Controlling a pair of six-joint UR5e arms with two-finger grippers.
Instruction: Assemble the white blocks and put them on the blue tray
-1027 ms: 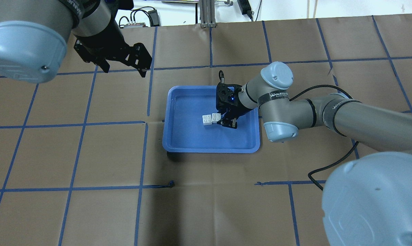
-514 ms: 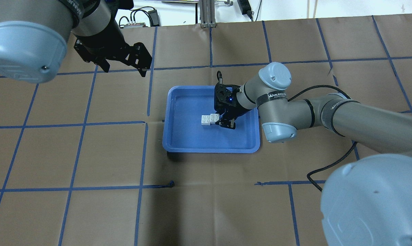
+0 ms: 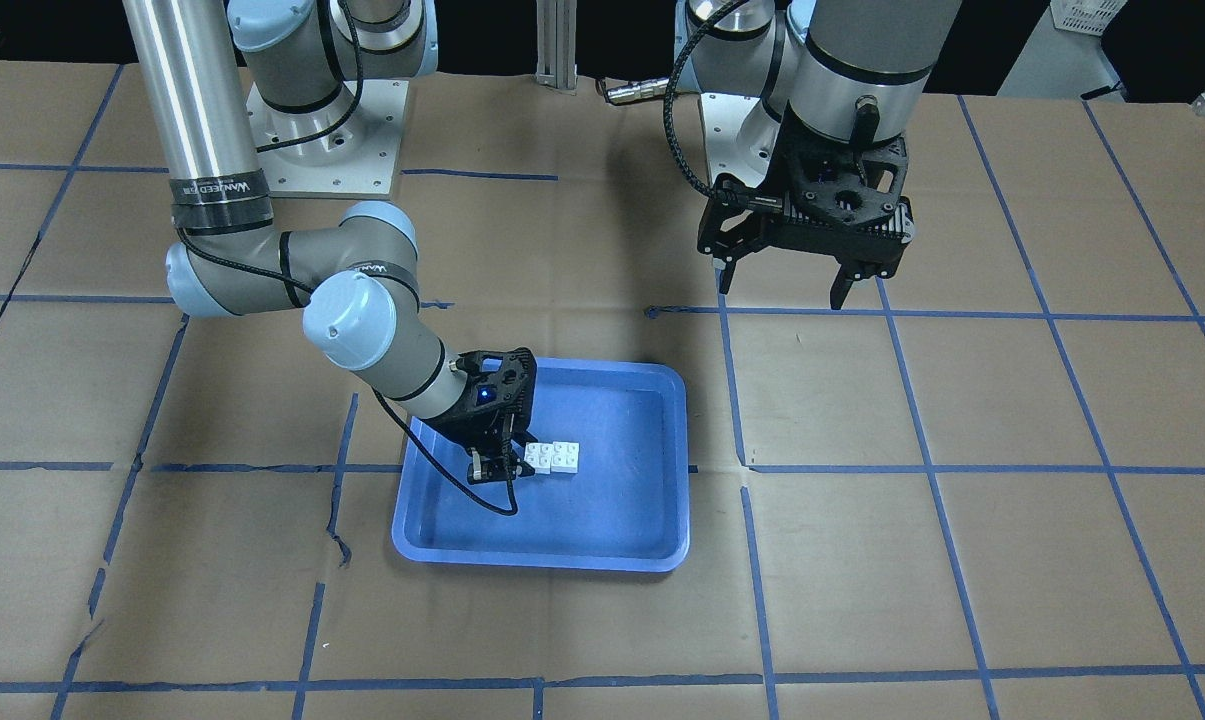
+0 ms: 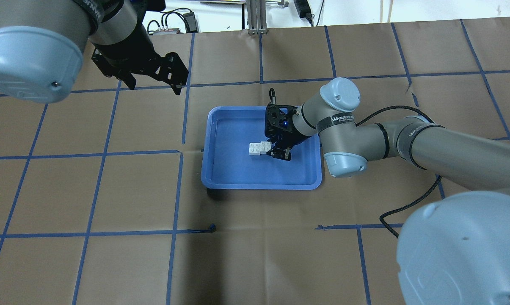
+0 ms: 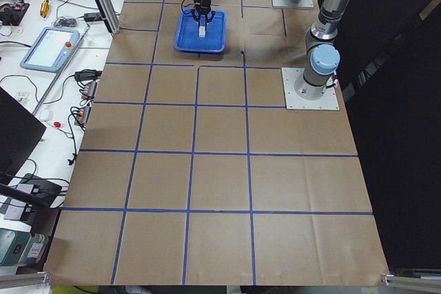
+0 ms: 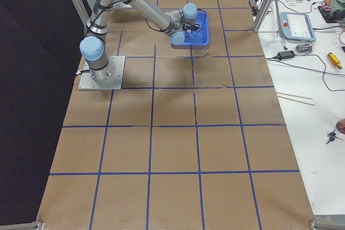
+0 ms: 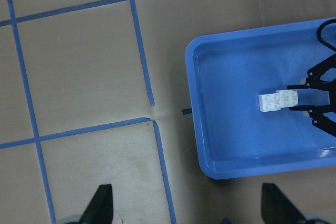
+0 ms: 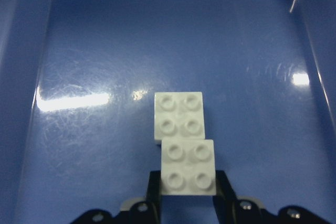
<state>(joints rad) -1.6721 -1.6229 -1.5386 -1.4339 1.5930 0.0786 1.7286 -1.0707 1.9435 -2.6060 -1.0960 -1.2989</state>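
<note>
Two white blocks (image 4: 258,148) sit side by side, slightly offset, inside the blue tray (image 4: 261,185). They also show in the front view (image 3: 552,457) and the left wrist view (image 7: 277,100). My right gripper (image 4: 276,151) reaches into the tray from the right and is shut on the nearer block (image 8: 188,166), a finger on each side. The farther block (image 8: 178,114) sits ahead of it, on the tray floor (image 8: 105,35). My left gripper (image 4: 155,89) hangs open and empty above the table, beyond the tray's far left corner.
Brown paper with blue tape grid lines covers the table (image 4: 111,190). The blue tray (image 3: 542,560) lies near the middle. The right arm's black cable (image 4: 407,203) loops over the table to the tray's right. Both arm bases (image 3: 322,130) stand at the robot's side.
My right gripper has shifted slightly to the left with the nearer white block in it, pushing the other. The left arm has not moved.
</note>
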